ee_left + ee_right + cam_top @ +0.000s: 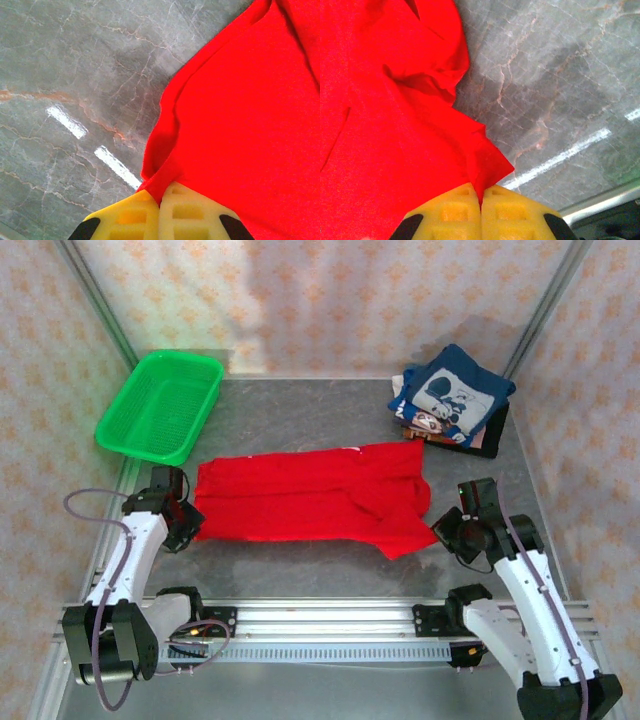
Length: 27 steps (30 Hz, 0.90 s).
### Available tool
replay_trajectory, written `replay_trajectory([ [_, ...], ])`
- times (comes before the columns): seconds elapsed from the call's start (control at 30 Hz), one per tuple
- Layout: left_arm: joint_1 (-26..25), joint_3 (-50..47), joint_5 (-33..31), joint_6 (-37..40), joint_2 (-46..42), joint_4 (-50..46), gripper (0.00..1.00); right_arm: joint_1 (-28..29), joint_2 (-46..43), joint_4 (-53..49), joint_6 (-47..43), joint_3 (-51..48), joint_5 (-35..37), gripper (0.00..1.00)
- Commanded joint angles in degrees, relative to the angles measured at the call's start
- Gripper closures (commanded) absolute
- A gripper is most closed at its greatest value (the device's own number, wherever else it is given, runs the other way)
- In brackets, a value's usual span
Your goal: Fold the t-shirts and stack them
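A bright red t-shirt [310,498] lies spread across the middle of the grey table, print side hidden. My left gripper [190,523] sits at its near left corner, its yellow fingers [130,217] shut on a pinch of the red cloth [240,130]. My right gripper [445,528] is at the shirt's near right corner; its yellow fingers [512,212] are shut on the red hem [395,150]. A pile of folded t-shirts [452,400], topped by a navy one with a white cartoon print, rests at the back right.
A green plastic basket [160,405] stands at the back left of the table. Patterned walls close in the back and sides. A metal rail [330,618] runs along the near edge between the arm bases.
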Motion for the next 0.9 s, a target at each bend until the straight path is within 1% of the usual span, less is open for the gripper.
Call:
replay_trajectory([
  [0.0,0.6,1.7,-0.9,1.5,-1.4,-2.7,1.0,0.9,-2.0,-6.4,1.1,1.2,1.1,1.0],
  [0.13,0.5,1.5,-0.9,1.4,-2.0,-2.8,1.0,1.5,-4.2,-10.0,1.8,-0.5,1.1,1.0],
  [0.23,0.4,1.7,-0.6,1.2,-2.3,-2.9,1.0,1.8,-4.9,-11.6,1.4,-2.7,-1.1,1.0],
  [0.33,0.4,1.9,-0.6,1.2,-2.7,-3.3,1.0,2.2,-5.3,-12.6,1.6,-3.9,-3.3,1.0],
  [0.5,0.2,1.6,-0.1,0.8,-3.6,-3.2,1.0,2.5,-5.7,-12.5,2.5,-3.3,-4.0,1.0],
  [0.67,-0.1,3.0,1.3,0.4,-4.4,-2.9,1.0,2.5,-2.7,-8.6,2.5,1.0,-2.9,1.0],
  [0.87,-0.3,7.5,2.3,1.2,-3.5,-2.4,1.0,2.5,7.0,-6.6,-3.3,9.3,1.1,1.0],
])
